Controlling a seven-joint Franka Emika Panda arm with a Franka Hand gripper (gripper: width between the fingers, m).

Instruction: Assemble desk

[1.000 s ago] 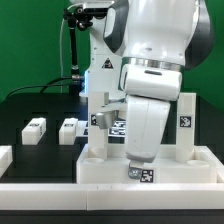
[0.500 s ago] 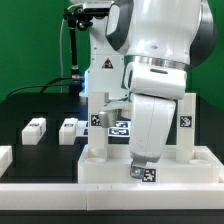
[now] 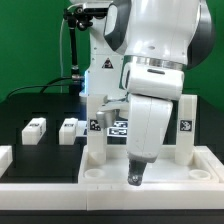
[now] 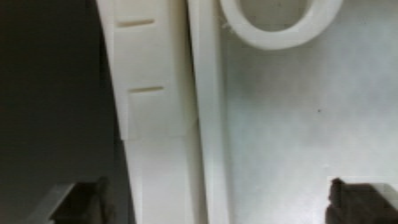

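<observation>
The white desk tabletop [image 3: 100,168] lies flat at the front of the table. Two square legs stand upright on it, one at the exterior view's left [image 3: 96,110] and one at its right [image 3: 186,120]. Two loose tagged legs [image 3: 35,129] [image 3: 70,128] lie on the black table to the left. My gripper [image 3: 135,176] is low over the tabletop's front edge. In the wrist view the gripper [image 4: 222,205] is open, with its fingers [image 4: 365,200] spread wide over the tabletop's rim [image 4: 160,120] and holding nothing. A round corner socket [image 4: 276,25] shows beyond them.
Low white border rails run along the table's front [image 3: 60,195] and the exterior view's left [image 3: 5,157]. The marker board [image 3: 118,127] lies behind the tabletop, partly hidden by my arm. A black stand with cables [image 3: 75,45] rises at the back.
The gripper has opened wide at the tabletop's front edge. The tag seen beneath it earlier is now hidden. The tabletop's front edge has dropped flat, and the legs have shifted slightly with it.
</observation>
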